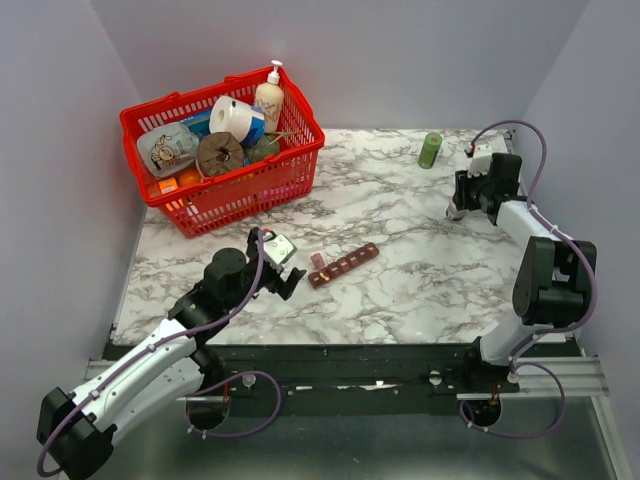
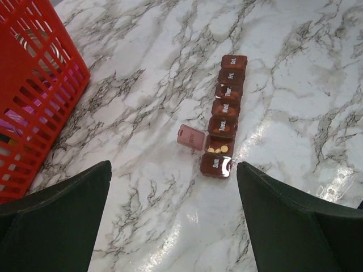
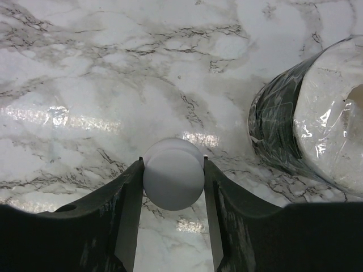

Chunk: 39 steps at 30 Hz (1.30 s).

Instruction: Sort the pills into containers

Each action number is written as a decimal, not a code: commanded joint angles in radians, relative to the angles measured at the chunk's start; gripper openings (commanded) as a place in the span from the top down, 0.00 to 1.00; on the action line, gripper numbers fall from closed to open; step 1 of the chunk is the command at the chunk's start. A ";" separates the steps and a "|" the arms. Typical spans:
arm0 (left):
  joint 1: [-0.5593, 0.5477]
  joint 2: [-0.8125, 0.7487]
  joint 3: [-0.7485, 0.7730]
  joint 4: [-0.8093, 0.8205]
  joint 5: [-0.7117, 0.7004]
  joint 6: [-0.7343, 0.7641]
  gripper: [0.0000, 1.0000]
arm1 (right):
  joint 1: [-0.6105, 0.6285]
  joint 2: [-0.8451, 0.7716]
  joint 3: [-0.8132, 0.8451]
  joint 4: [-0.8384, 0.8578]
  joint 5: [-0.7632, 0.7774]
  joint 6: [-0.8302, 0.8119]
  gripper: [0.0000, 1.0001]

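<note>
The containers [image 1: 343, 265] are a dark red-brown strip of day-labelled compartments [image 2: 227, 113] lying on the marble table. One compartment near the "Sun" end has its lid [image 2: 190, 137] flipped open, and small yellow pills [image 2: 218, 149] lie inside it. My left gripper [image 2: 173, 170] hovers open just short of the strip's near end [image 1: 290, 280], with nothing between its fingers. At the far right, my right gripper [image 1: 458, 208] points down, and its fingers press both sides of a white round cap-like object [image 3: 173, 175].
A red mesh basket [image 1: 290, 160] full of household items stands at the back left, and its wall [image 2: 39, 96] is close to the left gripper. A slim green bottle [image 1: 430, 150] stands at the back. A dark cylinder with a film-wrapped white end [image 3: 306, 124] lies right of the right gripper.
</note>
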 commanded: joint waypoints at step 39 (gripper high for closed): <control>0.018 -0.021 -0.024 0.020 0.125 0.029 0.01 | -0.539 -0.577 -0.424 -0.535 -0.274 -0.541 0.27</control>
